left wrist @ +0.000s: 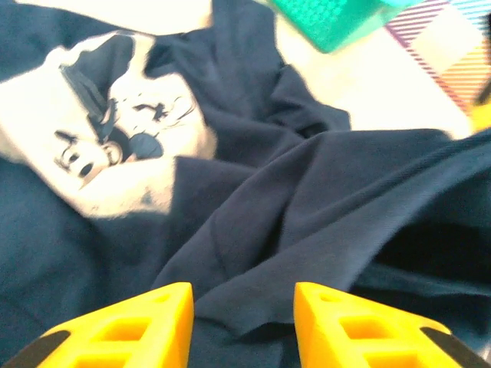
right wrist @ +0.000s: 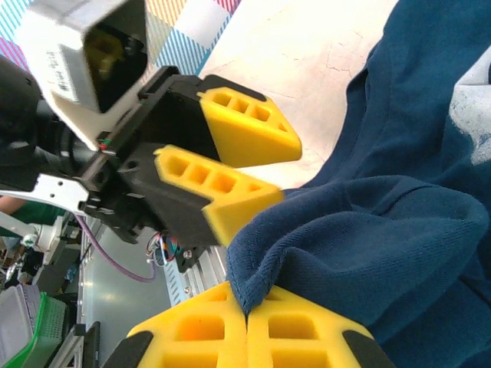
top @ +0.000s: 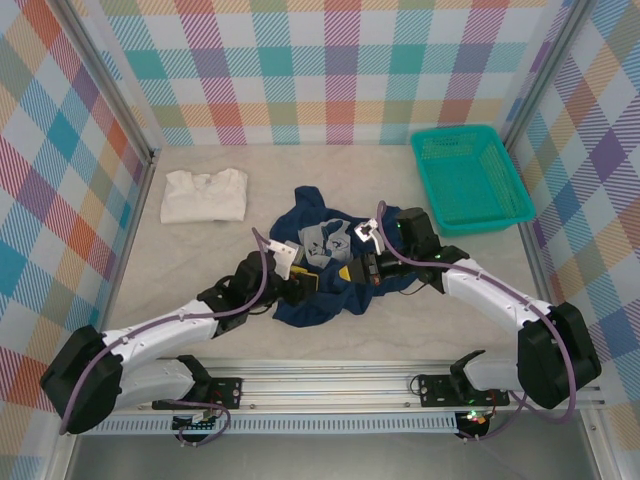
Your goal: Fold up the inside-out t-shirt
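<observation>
Navy t-shirt (top: 322,292) lies crumpled mid-tabletop, slightly toward the near edge, with its pale print (left wrist: 115,146) facing up. White folded shirt (top: 204,195) sits by the far left corner and the green basket (top: 470,178) by the far right corner, both apart from it. Right jaws are closed, pinching a raised fold of the t-shirt's edge (right wrist: 307,253) between the yellow fingers (right wrist: 192,330); left jaws are parted with nothing between them, hovering over the cloth just beside that fold.
</observation>
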Motion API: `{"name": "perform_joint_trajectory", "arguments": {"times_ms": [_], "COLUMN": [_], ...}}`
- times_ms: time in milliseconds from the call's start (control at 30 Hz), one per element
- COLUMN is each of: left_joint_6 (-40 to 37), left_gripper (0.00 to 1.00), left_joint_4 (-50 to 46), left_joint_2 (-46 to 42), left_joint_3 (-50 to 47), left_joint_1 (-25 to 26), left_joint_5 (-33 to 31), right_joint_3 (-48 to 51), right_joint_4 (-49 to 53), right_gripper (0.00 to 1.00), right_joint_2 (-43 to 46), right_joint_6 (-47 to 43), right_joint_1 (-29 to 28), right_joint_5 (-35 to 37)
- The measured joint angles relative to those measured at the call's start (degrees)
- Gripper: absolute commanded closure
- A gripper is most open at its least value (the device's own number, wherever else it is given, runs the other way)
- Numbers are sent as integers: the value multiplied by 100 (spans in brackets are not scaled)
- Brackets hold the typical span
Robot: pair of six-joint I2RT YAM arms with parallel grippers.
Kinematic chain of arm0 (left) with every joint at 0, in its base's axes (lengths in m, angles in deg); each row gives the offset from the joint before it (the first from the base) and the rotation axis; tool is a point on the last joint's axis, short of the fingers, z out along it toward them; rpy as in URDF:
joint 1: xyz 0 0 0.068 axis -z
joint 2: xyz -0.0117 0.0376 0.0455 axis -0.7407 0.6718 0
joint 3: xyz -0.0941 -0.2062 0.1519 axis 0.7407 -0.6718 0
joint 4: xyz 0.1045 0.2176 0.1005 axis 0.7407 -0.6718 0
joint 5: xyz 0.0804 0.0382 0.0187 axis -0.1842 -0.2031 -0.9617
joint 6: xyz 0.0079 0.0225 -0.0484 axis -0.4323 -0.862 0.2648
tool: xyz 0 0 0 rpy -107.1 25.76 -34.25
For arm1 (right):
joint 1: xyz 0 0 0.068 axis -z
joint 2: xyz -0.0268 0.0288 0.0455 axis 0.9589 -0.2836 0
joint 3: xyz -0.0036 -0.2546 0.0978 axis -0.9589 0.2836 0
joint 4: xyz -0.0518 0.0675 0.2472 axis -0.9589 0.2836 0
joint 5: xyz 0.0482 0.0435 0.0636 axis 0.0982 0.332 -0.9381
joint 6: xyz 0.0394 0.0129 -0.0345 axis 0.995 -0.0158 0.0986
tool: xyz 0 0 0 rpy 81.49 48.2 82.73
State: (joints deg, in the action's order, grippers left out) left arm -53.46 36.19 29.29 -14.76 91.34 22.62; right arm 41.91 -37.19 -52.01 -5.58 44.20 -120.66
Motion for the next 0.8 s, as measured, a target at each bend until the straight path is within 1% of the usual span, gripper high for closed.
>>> {"name": "perform_joint_trajectory", "arguments": {"times_ms": [133, 233, 267, 300, 367, 400, 433, 500, 600, 700, 800], "left_joint_6": [-216, -352, -385, -415, -442, -457, -474, -472, -389, -74, 258], "left_gripper": [48, 47, 49, 55, 77, 90, 99, 100, 100, 100, 100], "left_joint_4": [2, 2, 2, 2, 0, -9, -15, -31, -35, 66, 260], "left_joint_2": [223, 560, 660, 791, 1047, 1185, 1276, 1344, 1261, 1029, 789], "left_joint_3": [205, 413, 472, 549, 721, 837, 929, 1064, 1108, 1047, 935], "left_joint_1": [0, 0, 0, 0, 0, -7, -11, -42, -168, -289, -310], "left_joint_5": [422, 660, 726, 802, 929, 1016, 1110, 1377, 1974, 2645, 3156], "right_joint_3": [0, 0, 0, 0, 11, 24, 42, 70, 72, 87, 195], "right_joint_4": [0, 2, 2, 4, 20, 48, 85, 208, 485, 584, 529], "right_gripper": [100, 100, 100, 100, 100, 100, 100, 100, 96, 94, 91], "right_joint_2": [2, 11, 24, 37, 90, 140, 199, 334, 542, 649, 728], "right_joint_6": [-118, -192, -201, -223, -260, -306, -363, -452, -540, -538, -538], "right_joint_1": [0, 0, 0, 0, 0, 2, 13, 35, 83, 92, 92], "right_joint_5": [-26, -46, -50, -66, -90, -83, -52, 105, 680, 1252, 1506]}}
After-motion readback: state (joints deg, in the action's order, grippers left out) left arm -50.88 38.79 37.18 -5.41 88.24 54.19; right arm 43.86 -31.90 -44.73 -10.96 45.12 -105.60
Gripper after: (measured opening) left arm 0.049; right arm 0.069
